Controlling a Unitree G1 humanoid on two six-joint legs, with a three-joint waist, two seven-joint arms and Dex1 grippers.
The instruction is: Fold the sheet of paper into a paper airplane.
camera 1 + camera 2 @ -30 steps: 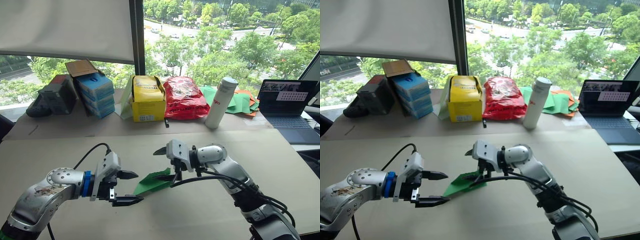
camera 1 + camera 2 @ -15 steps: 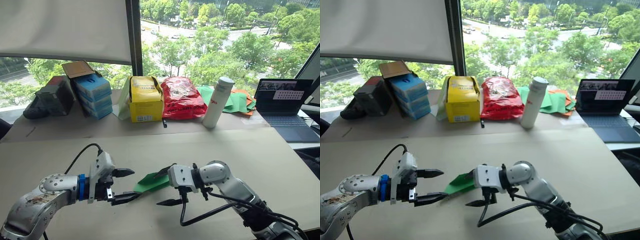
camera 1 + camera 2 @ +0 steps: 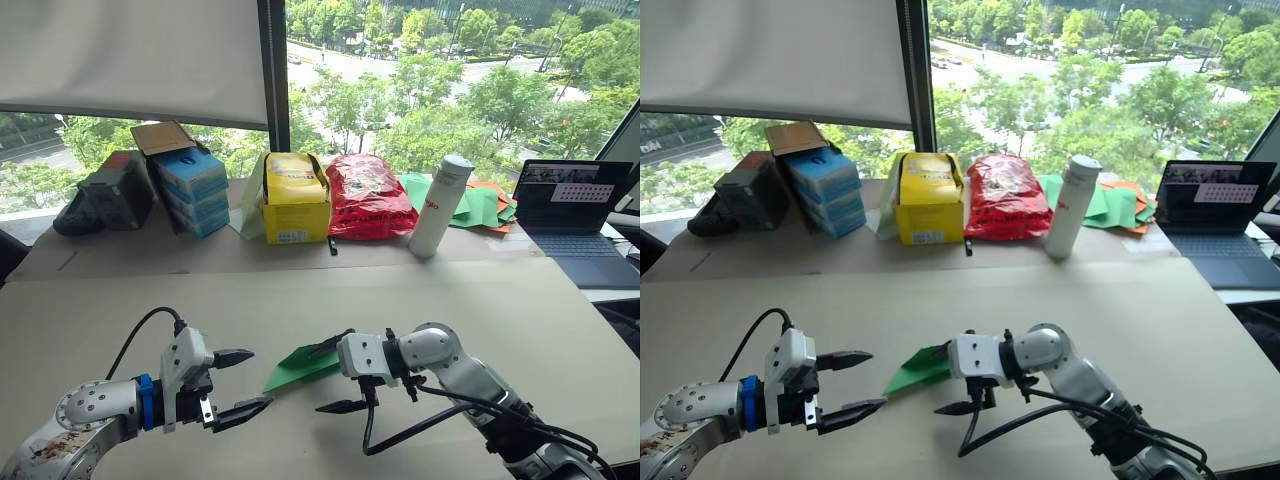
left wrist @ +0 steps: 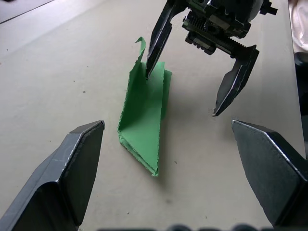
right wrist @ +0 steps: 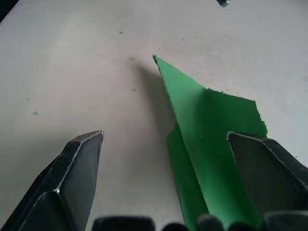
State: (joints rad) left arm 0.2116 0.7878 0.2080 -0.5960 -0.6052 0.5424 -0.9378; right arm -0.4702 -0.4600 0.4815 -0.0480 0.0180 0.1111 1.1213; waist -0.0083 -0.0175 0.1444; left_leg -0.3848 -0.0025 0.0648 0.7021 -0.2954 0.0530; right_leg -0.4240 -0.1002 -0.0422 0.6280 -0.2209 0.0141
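Both hands are spread wide with nothing clamped between the fingers. Right hand [image 3: 334, 375] sits at the broad end of the sheet of paper [image 3: 302, 367], one fingertip [image 4: 150, 65] touching the upper flap while the other finger hangs apart over bare worktop [image 3: 450, 290]. That green paper lies near the middle of the worktop as a narrow folded wedge, its flaps partly raised and its point aimed at the left hand [image 3: 243, 382], which hovers just beside that tip without touching it. Along the far edge stand a yellow box [image 3: 295, 198], a red bag [image 3: 368, 196], a white bottle [image 3: 443, 205] and a laptop [image 3: 574, 210].
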